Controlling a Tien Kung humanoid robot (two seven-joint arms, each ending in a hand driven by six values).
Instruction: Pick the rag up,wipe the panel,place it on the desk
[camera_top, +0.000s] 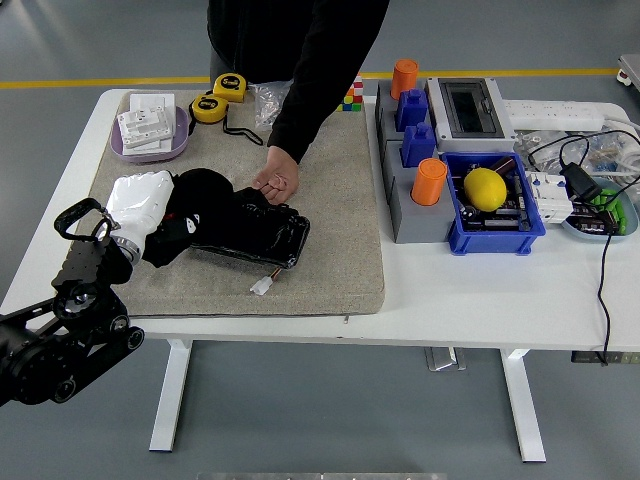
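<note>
A workshop or lab around me: grey floor with a yellow line (120, 82), white surface (470, 300) carrying tape measures (229, 86), a breaker box (467, 108), a blue parts bin (494, 232).

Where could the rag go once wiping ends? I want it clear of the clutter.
The beige felt mat is bare right of the glossy black panel, up to the grey block. The white table is bare in front of the blue bin. The far edge and right end are crowded.

Left hand (140, 198) grips black rag (195, 208) on panel (262, 238).
</note>
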